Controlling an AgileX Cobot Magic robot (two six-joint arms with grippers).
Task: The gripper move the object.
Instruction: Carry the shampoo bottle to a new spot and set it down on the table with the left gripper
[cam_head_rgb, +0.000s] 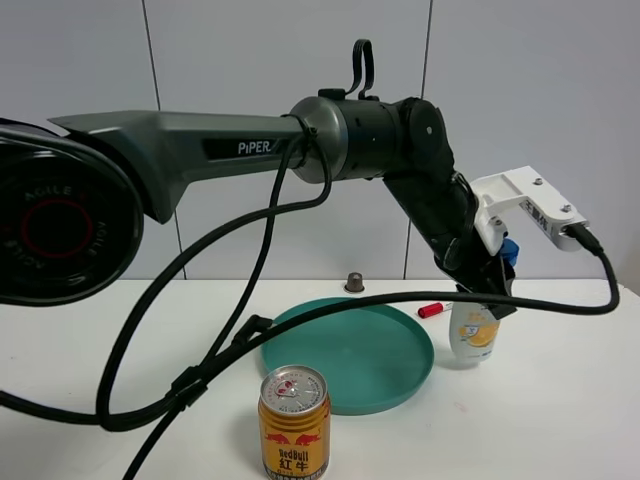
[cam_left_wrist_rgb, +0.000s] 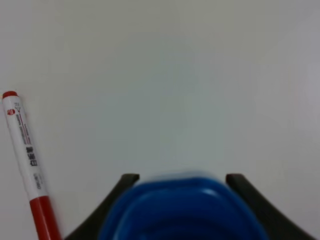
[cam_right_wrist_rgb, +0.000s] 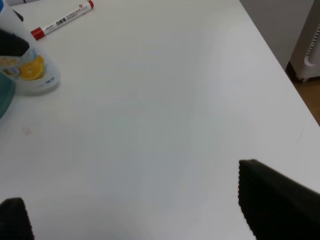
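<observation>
- Held tilted in the left pincer, the shampoo bottle (cam_head_rgb: 474, 335) is on the right side, just beside the right rim of the green plate (cam_head_rgb: 350, 352). Its base looks to be just off the table, being lowered.
- The left pincer (cam_head_rgb: 497, 272) reaches across to the right and comes down over the bottle's top. In the left wrist view the blue cap (cam_left_wrist_rgb: 182, 210) fills the gap between the two black jaw tips. The jaws are narrowed onto the cap, and I judge that they have hold of it.
- The right pincer (cam_right_wrist_rgb: 127, 185) is spread wide over bare table to the right of the bottle, with nothing between its jaws.
- Red-capped marker (cam_head_rgb: 432, 309) lies flat just beyond the bottle, near it but not touching.
- Red Bull can (cam_head_rgb: 294, 423) stands at the near edge, in front of the plate and well apart from the bottle.
- Small dark object (cam_head_rgb: 354, 281) at the far edge of the table, too small to identify.
- Progress, as a judgement: approach, grasp, lift and carry appear done. The end of the set-down and the release are left. The task names no destination.
</observation>
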